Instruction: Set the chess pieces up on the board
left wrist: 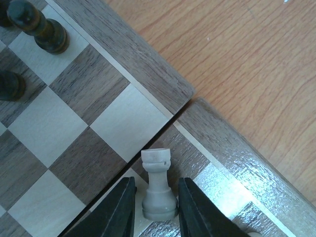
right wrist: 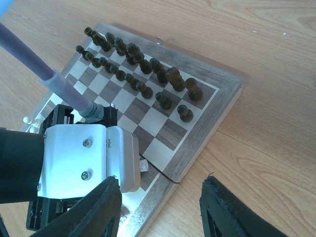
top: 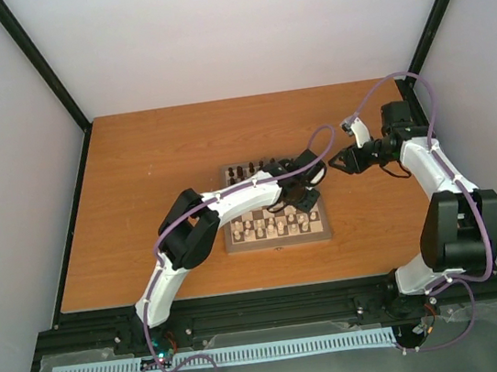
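Cream rook (left wrist: 159, 190) stands upright on the board (left wrist: 143, 64), in the second file from the right edge, just past the fold seam on the cream side. It's not in a corner, so my read is it's mid-transfer toward its home square in the near back rank. Left end effector (left wrist: 156, 183) straddles it with fingers (left wrist: 118, 210) either side of the base, nearly closed. A sliver of gap shows on one side, so I can't tell whether it's clamped or just bracketing. Dark pieces (right wrist: 143, 74) sit mostly in two rows at the far side, a couple out of line. Cream pieces (top: 277, 226) are bunched at the near side. Right end effector (right wrist: 160, 190) hangs beside the board's right edge over the worktop (right wrist: 276, 138), partly open and empty, likely parked there to keep out of the left arm's way. Risk: the rook catches the seam and tips if dragged rather than lifted.
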`<control>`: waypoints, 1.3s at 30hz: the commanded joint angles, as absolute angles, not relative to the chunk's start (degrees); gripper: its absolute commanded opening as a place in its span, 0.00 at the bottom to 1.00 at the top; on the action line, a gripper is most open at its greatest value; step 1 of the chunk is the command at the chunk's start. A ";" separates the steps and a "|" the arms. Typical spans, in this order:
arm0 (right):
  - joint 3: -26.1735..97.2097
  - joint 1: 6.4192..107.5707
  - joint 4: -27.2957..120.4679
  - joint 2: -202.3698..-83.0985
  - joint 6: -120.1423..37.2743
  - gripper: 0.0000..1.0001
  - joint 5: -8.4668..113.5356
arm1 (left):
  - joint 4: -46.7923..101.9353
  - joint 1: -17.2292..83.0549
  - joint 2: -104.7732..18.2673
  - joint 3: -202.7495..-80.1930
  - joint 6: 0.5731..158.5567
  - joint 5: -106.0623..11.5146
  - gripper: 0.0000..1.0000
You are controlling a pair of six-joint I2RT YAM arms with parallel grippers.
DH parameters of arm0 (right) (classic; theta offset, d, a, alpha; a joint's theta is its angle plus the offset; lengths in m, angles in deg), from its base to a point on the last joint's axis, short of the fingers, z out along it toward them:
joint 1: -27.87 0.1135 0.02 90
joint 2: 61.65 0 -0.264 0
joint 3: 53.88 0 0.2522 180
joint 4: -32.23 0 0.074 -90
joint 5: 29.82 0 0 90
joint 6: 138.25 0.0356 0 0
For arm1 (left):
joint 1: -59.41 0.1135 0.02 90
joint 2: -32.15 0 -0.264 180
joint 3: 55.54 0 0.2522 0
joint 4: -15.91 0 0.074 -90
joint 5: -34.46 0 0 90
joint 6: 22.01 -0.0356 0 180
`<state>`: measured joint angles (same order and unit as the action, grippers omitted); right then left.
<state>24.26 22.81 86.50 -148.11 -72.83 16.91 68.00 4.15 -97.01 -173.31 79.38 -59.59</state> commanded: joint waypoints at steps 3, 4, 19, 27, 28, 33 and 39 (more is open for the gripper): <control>23.99 22.30 86.79 -148.62 -73.65 0.45 15.79 | 70.06 4.47 -97.13 -174.67 79.76 -58.22 0.25; 23.99 22.27 86.78 -148.68 -73.65 0.45 15.79 | 69.88 4.48 -96.75 -174.34 79.72 -58.08 0.24; 27.93 22.26 91.14 -149.46 -73.25 0.46 12.34 | 51.94 4.48 -80.39 -158.52 74.36 -57.50 0.14; 32.57 22.39 101.41 -154.85 -75.95 0.47 -0.42 | 43.43 4.48 -74.07 -151.81 73.39 -54.41 0.15; 32.90 22.53 102.72 -155.61 -76.61 0.47 -2.18 | 42.75 4.48 -73.67 -151.46 73.43 -54.11 0.15; 33.67 23.95 108.54 -158.70 -79.78 0.47 -6.60 | 40.33 4.48 -72.05 -149.75 73.61 -52.16 0.15; 33.44 25.94 111.28 -160.09 -81.37 0.47 -8.87 | 40.14 4.52 -71.66 -149.62 73.61 -51.57 0.15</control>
<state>32.37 24.67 107.55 -159.58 -78.90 -4.44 43.02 4.19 -74.06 -149.37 74.62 -52.88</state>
